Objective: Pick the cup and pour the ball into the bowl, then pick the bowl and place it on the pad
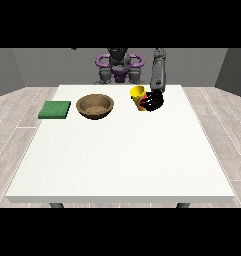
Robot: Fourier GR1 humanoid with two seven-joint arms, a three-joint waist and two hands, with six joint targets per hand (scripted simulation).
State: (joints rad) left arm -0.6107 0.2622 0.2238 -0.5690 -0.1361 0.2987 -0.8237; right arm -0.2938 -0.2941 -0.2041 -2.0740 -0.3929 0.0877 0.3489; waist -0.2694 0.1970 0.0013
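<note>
**Hand wrapped on the yellow cup, bowl and pad waiting to the side**

The hand at the view's right (153, 101) has its dark fingers curled round the yellow cup (137, 95), which is held tilted to the view's left at the far side of the white table (122, 160). The cup's open mouth shows yellow; whether a ball lies inside cannot be told.

Taking the cup as landmark: the brown bowl (95, 106) sits toward the view's left of it, apart from it, and its hollow shows only its own brown inside. The green pad (55, 109) lies flat farther to the view's left, beyond the bowl, nothing on it. Only 1 hand shows.
</note>
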